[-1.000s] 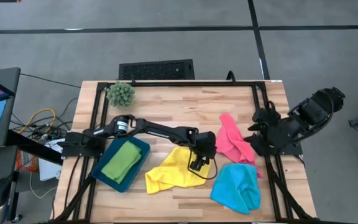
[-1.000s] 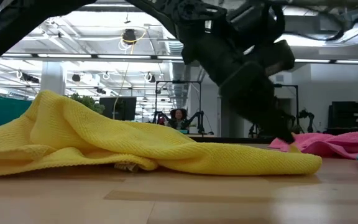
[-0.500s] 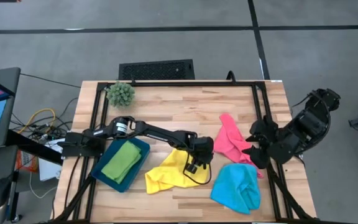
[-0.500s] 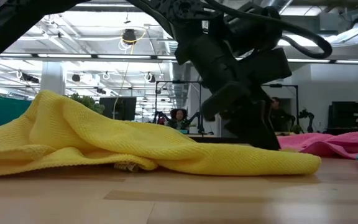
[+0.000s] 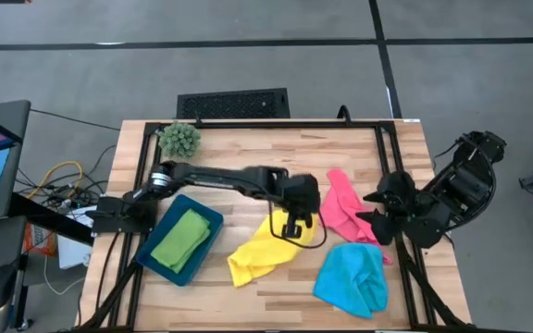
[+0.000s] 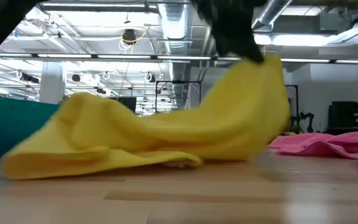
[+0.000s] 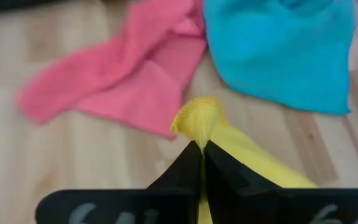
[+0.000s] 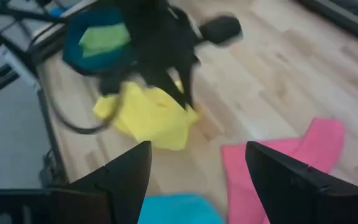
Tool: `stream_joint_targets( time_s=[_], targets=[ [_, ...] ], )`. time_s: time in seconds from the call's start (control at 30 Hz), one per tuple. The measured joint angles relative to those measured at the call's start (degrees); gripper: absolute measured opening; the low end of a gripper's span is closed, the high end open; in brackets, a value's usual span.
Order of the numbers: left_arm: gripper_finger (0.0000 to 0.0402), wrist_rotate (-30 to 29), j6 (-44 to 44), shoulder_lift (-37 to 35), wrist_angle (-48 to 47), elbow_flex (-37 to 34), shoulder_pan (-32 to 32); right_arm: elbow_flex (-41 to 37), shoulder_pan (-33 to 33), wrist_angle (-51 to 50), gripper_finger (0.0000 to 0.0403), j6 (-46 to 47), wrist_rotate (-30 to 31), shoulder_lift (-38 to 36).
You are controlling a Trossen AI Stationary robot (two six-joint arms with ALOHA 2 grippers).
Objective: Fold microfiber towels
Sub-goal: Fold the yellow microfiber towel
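The yellow towel point(image 5: 257, 254) lies near the table's middle with one end raised; my left gripper point(image 5: 291, 225) is above it, shut on that end. The pink towel point(image 5: 345, 208) and the light blue towel point(image 5: 352, 277) lie crumpled to its right. A green towel point(image 5: 181, 239) rests folded in the teal tray point(image 5: 213, 215). My right gripper point(image 5: 370, 213) hovers open by the table's right edge, next to the pink towel, touching nothing. My left gripper pinches a bunched tuft of the yellow towel point(image 7: 197, 121) between its two shut fingers point(image 7: 219, 171), at the towel's right end. The fingers slant down from the table's left. The held end point(image 6: 260, 71) hangs lifted; the towel's left part point(image 6: 73, 158) lies slack on the table.
A spiky green plant ball point(image 5: 180, 139) sits at the far left corner. Black frame rails point(image 5: 387, 157) run along the table's edges. Bare wood point(image 5: 266, 162) lies between the towels and the far edge.
My left gripper has shut on the yellow towel's right end and risen, drawing that end up off the table. The towel's left part has stayed down and pulled in toward the right. My right gripper has swung a little near the pink towel, staying open.
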Motion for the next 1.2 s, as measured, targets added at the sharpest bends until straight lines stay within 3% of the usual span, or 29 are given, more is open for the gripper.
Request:
stream_joint_targets(
  time_s=[0.23, 0.53, 0.7, 0.9, 1.2],
  targets=[
    [0.0001, -3.28, -0.56, -7.61, -10.43, 7.34, 0.07, 0.00, -6.73, 3.56, 0.0286, -7.07, 1.76, 0.01],
    [0.0000, -4.85, -4.38, -16.01, -13.88, 7.87, -0.04, 0.02, -16.52, 8.85, 0.0286, -24.14, -0.72, 3.16],
    [0.0000, -4.79, -5.23, -18.51, -17.29, 7.85, -0.13, -1.95, -21.21, 10.62, 0.0286, -32.28, -4.72, 5.59],
    [0.0000, -4.83, -5.40, -18.77, -20.45, 7.83, -0.80, -10.37, -26.70, 19.59, 0.0286, -41.88, -12.39, 4.11],
    [0.0000, -4.86, -7.29, -18.77, -21.69, 7.83, -2.10, -24.29, -38.37, 44.83, 0.0286, -66.56, -26.98, 2.46]
  ],
)
